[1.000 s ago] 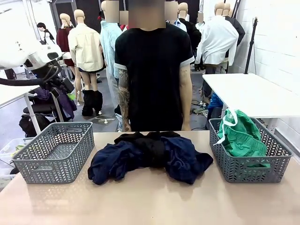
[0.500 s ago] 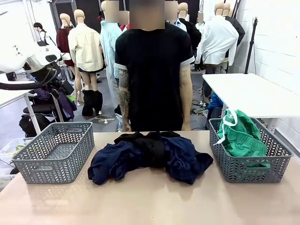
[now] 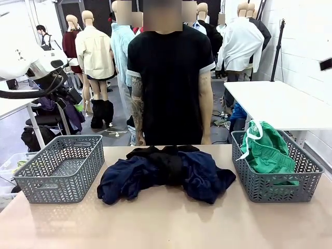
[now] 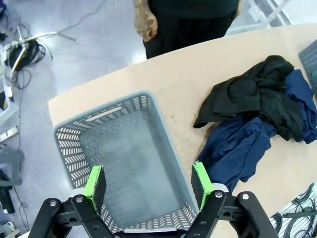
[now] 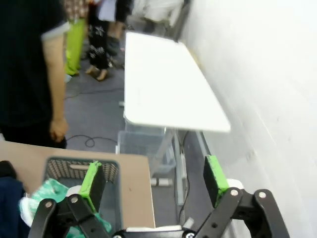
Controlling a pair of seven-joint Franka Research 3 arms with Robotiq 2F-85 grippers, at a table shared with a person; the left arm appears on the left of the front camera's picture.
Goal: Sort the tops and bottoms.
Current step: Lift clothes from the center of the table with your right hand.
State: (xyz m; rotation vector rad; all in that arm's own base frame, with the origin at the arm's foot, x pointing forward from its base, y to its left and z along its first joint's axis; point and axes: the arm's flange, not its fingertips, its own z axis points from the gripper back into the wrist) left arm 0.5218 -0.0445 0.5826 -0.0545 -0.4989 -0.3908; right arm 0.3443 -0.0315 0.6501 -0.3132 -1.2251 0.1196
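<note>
left jaws spread wide above grey basket (image 4: 69, 148), right jaws likewise apart; green bottoms (image 3: 267, 153) in other basket (image 3: 280, 192)

No legible text, label, brand, number or sign can be read in any view.

The following surfaces carry no readable print:
- the grey basket (image 3: 57, 179) at the left edge of the table (image 3: 166, 223)
- the grey basket (image 3: 277, 189) at the table's right edge
- the green bottoms (image 3: 265, 153) in the right-edge basket
- the dark garment pile (image 3: 202, 179) at the middle of the table, towards the far edge
- the person's black T-shirt (image 3: 168, 78)

The markings on the person's forearm (image 3: 136, 106) are too small to read as characters.
</note>
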